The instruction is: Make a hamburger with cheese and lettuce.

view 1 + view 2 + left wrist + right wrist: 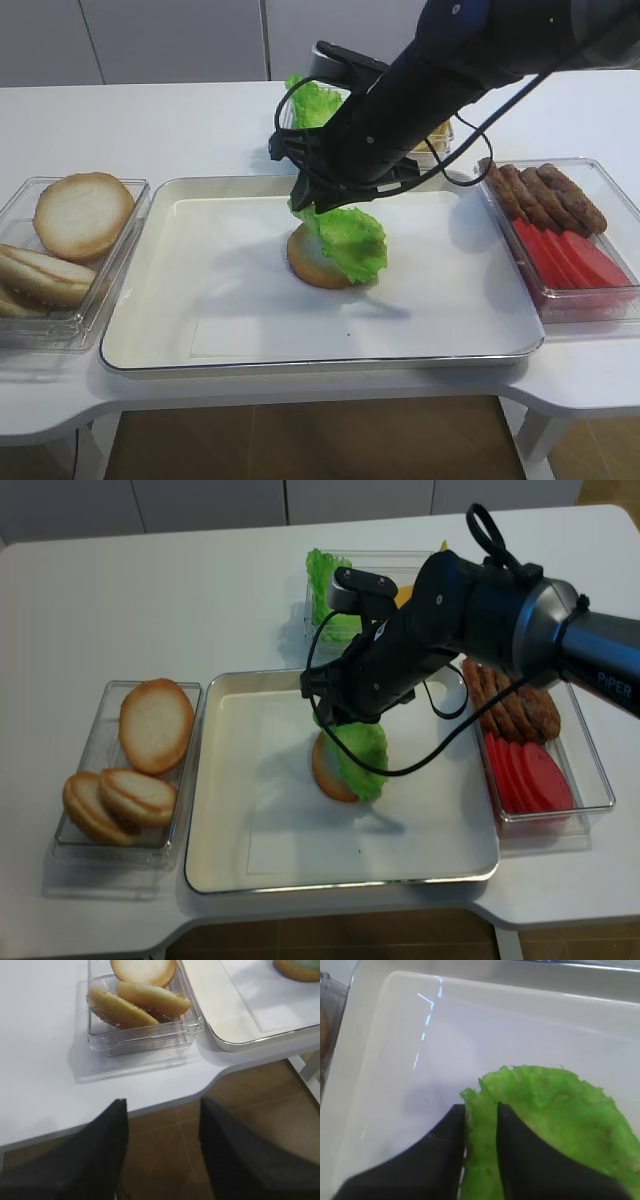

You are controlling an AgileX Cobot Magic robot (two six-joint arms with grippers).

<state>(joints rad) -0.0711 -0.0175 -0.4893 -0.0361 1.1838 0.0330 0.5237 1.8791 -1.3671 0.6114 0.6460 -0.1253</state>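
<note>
Lettuce edge sits between the right gripper fingers, narrowly parted, lightly pinching it; leaf draped on the bun half at tray centre. Lettuce placement step; next likely release, lift, fetch cheese at 12 o'clock.

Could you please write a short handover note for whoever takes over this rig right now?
Right gripper: fingers either side of the lettuce edge; gripping or just released, cannot tell.
Left gripper: open, empty, parked off the table's left front edge.
Bun sits on the tray; lettuce lies over its right part.
Done: bun placed, lettuce nearly laid.
Left: free the lettuce, add cheese.
</note>
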